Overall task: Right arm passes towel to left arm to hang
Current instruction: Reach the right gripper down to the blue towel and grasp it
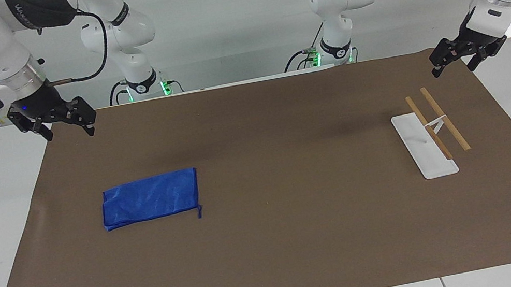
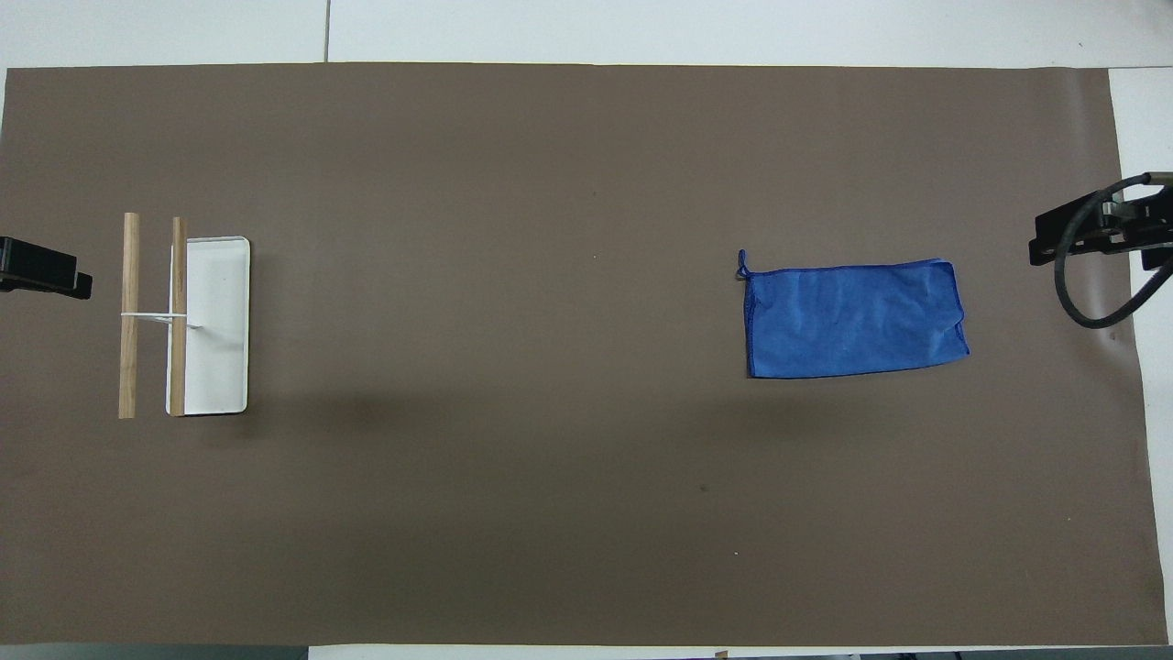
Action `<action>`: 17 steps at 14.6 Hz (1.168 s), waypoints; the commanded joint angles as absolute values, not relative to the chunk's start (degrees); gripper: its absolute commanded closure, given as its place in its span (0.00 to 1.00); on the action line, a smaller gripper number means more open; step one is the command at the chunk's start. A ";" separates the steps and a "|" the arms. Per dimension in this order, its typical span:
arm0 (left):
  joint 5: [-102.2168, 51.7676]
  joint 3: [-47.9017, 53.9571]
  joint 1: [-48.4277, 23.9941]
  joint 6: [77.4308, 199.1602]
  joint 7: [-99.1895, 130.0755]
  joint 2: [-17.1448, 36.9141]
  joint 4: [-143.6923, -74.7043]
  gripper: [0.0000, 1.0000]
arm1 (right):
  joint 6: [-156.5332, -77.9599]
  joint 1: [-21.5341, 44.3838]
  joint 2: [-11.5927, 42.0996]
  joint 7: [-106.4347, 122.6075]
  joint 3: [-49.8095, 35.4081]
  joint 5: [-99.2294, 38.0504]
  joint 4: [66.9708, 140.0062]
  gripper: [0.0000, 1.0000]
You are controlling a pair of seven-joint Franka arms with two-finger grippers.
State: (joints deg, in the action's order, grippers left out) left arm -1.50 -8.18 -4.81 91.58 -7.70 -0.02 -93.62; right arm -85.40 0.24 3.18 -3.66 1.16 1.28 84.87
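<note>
While untouched (flat), towel (image 1: 150, 199) on mat (image 1: 278, 244).

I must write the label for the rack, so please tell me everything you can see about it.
The rack has a flat white rectangular base, a thin white upright, and two bare wooden rods lying level and parallel, one above the base's edge and one clear of it. Nothing hangs on it. It stands on the brown mat toward the left arm's end of the table. No gripper touches it.
</note>
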 commanded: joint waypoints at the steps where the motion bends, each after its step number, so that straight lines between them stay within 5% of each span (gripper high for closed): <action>1: -0.44 -8.26 -5.19 92.20 -8.00 -1.49 -95.01 0.00 | -85.78 -0.09 3.25 -2.72 0.97 1.05 84.73 0.00; 9: -0.44 -8.26 -5.19 92.20 -8.00 -1.49 -95.01 0.00 | -89.37 -0.09 1.85 -3.25 0.97 0.88 88.58 0.00; 13: -0.44 -8.26 -5.27 92.20 -8.00 -1.49 -95.01 0.00 | -101.67 0.00 -1.23 -3.08 0.88 0.79 99.99 0.00; 17: -0.44 -8.26 -5.19 92.20 -8.00 -1.49 -95.01 0.00 | -112.73 -0.09 1.40 -2.46 0.88 -0.79 107.90 0.00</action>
